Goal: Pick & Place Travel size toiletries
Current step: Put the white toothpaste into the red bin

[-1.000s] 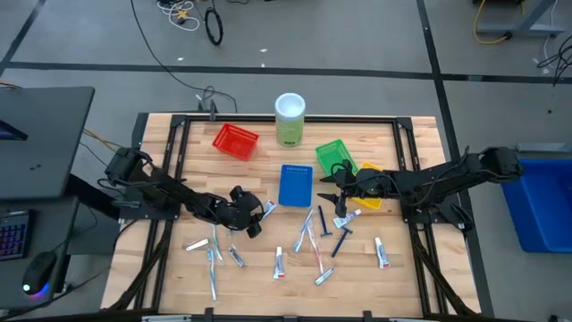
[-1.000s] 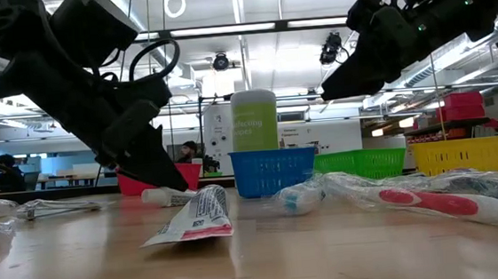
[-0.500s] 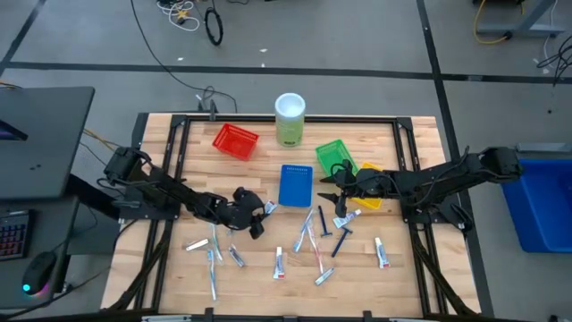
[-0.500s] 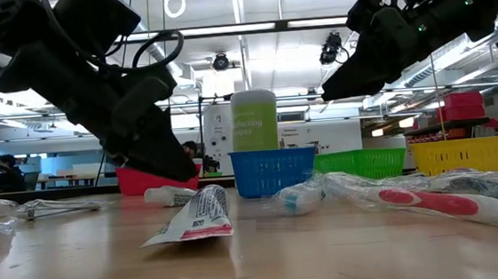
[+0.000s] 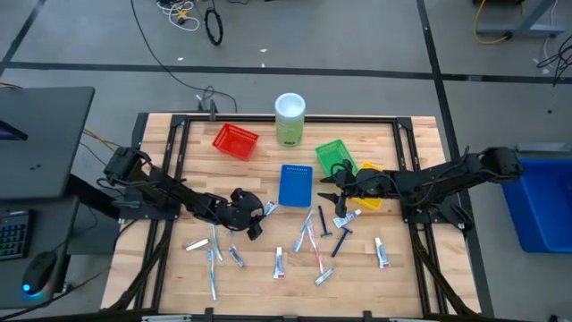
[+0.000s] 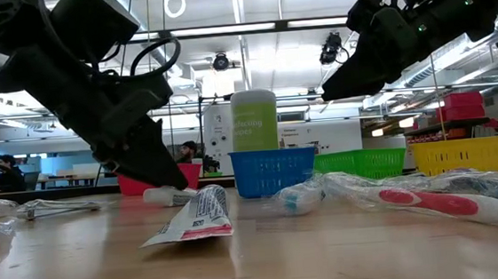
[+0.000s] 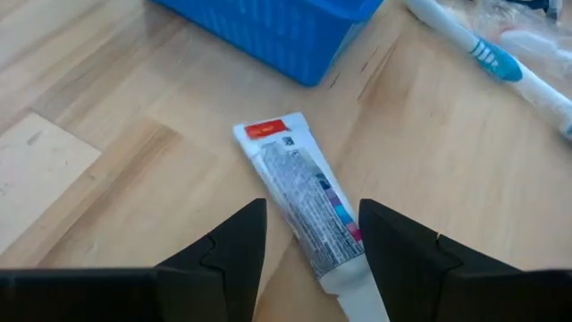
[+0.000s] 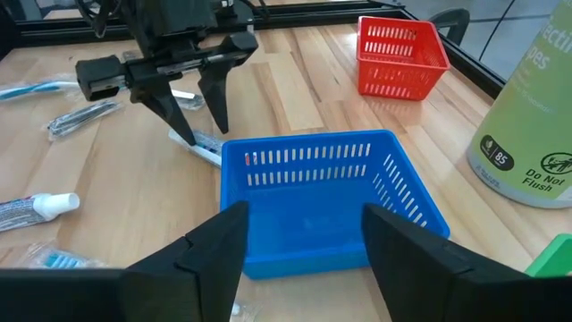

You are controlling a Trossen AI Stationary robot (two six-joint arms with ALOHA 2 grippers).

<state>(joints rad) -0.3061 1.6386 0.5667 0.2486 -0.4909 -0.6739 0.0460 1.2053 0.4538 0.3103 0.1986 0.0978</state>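
The left pincer (image 7: 304,241) straddles a white mini tube (image 7: 299,192) on the tabletop (image 7: 447,161), fingers open, apparently not gripping. The right pincer (image 8: 299,237) hangs partly open near the blue basket (image 8: 331,201).

The blue basket (image 5: 295,185) lay near the middle of the wooden table (image 5: 407,277). Up and left of it sat the red basket (image 5: 235,140). The tall pale-green canister with its white lid (image 5: 290,119) stood directly beyond the blue basket, toward the table's far edge. The green basket (image 5: 335,156) lay just right of the blue one, and the yellow basket (image 5: 370,199) lay beyond the green one, farther right.
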